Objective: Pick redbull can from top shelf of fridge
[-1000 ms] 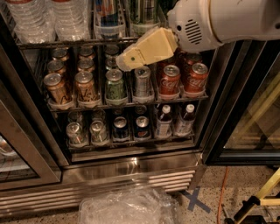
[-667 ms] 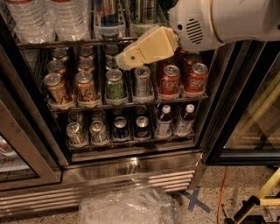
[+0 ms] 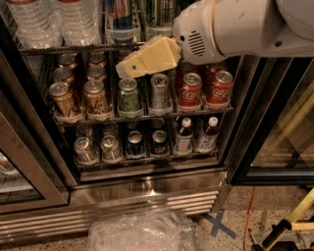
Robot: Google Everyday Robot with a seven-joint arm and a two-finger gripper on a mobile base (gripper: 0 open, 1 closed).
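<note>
The redbull can (image 3: 120,12), blue and silver with a red mark, stands in a clear lane tray on the top shelf (image 3: 64,48) of the open fridge (image 3: 147,193); its top is cut off by the picture's upper edge. My gripper (image 3: 125,70), cream-coloured on a white arm (image 3: 230,27), reaches in from the upper right. It hangs just below the top shelf's front rail, in front of the middle rack, below and slightly right of the redbull can and not touching it.
Water bottles (image 3: 54,19) fill the top shelf's left side, green-patterned cans (image 3: 159,10) stand right of the redbull. Soda cans (image 3: 189,90) fill the middle rack, cans and small bottles (image 3: 184,135) the lower one. A plastic bag (image 3: 142,233) lies on the floor. Black door frame (image 3: 245,127) at right.
The gripper and arm have shifted a little to the left, still at the same height below the top shelf. The cans have not moved.
</note>
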